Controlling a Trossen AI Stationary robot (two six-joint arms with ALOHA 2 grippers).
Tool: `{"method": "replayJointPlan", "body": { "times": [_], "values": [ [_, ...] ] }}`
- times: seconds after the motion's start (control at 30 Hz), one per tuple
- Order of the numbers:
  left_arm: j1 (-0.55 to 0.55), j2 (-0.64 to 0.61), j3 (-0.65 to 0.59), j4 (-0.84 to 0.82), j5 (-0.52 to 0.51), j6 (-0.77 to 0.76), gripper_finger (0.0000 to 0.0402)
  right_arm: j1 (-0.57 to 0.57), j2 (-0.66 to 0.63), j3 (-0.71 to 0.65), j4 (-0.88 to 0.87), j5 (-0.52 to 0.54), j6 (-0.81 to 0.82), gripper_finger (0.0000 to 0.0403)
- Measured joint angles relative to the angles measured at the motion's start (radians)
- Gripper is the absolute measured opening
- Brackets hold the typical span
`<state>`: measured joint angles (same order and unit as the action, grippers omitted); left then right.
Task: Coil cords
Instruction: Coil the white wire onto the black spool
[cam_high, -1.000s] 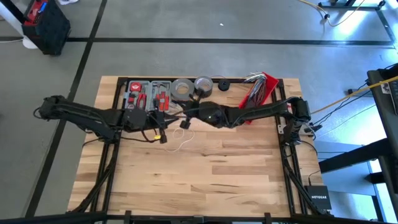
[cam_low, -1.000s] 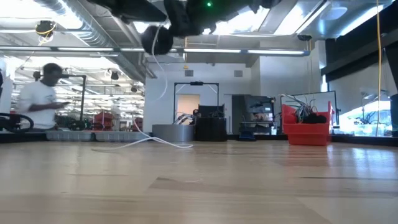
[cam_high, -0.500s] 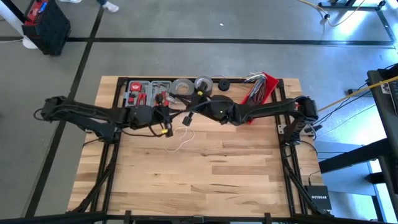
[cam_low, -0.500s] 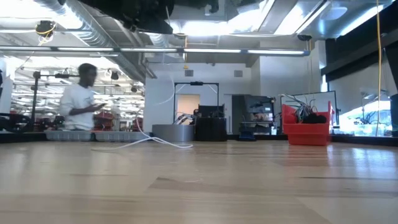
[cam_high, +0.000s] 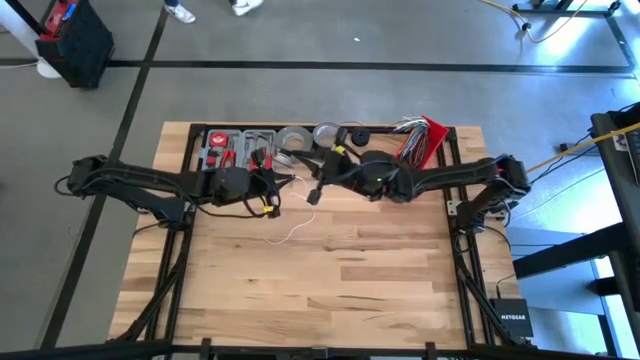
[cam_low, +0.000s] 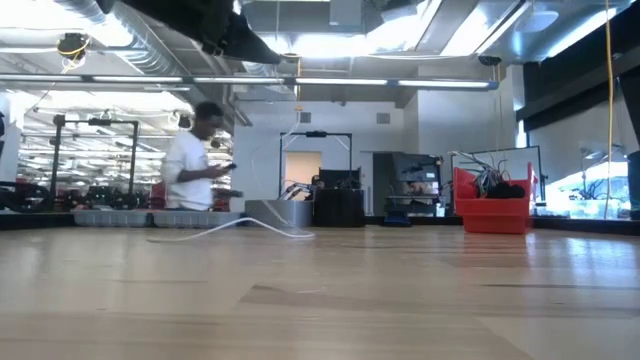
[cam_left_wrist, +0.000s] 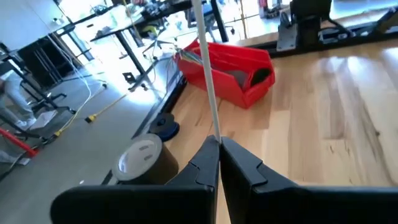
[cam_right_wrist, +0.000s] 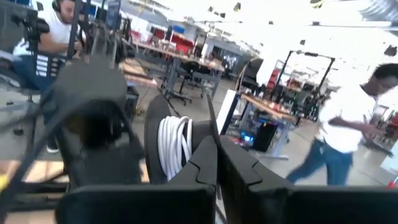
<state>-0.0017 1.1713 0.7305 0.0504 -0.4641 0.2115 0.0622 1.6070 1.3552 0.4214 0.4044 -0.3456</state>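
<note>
the white cord (cam_left_wrist: 208, 93) runs taut up from the left gripper (cam_left_wrist: 219, 144), whose fingers are pinched on it, with slack lying on the wooden table (cam_high: 340, 290) below both arms. the right gripper (cam_right_wrist: 217, 146) is pressed together on several white loops (cam_right_wrist: 175, 148), above the table's far side near the tape rolls (cam_high: 300, 138).

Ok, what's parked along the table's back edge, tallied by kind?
Grey tape rolls: 2
Black roll: 1
Red bin: 1
Tool tray: 1
Total: 5
</note>
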Motion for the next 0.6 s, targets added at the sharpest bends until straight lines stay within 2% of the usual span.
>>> {"method": "replayJointPlan", "body": {
  "times": [0.33, 0.6],
  "values": [
    [0.001, 0.002, -0.003, -0.017, -0.005, 0.009, 0.0005, 0.012, -0.032, 0.003, -0.013, 0.004, -0.027, 0.0005],
    [0.001, -0.040, -0.008, -0.149, -0.037, 0.052, 0.0005, 0.039, -0.036, 0.008, -0.248, -0.020, -0.028, 0.0005]
  ]
}}
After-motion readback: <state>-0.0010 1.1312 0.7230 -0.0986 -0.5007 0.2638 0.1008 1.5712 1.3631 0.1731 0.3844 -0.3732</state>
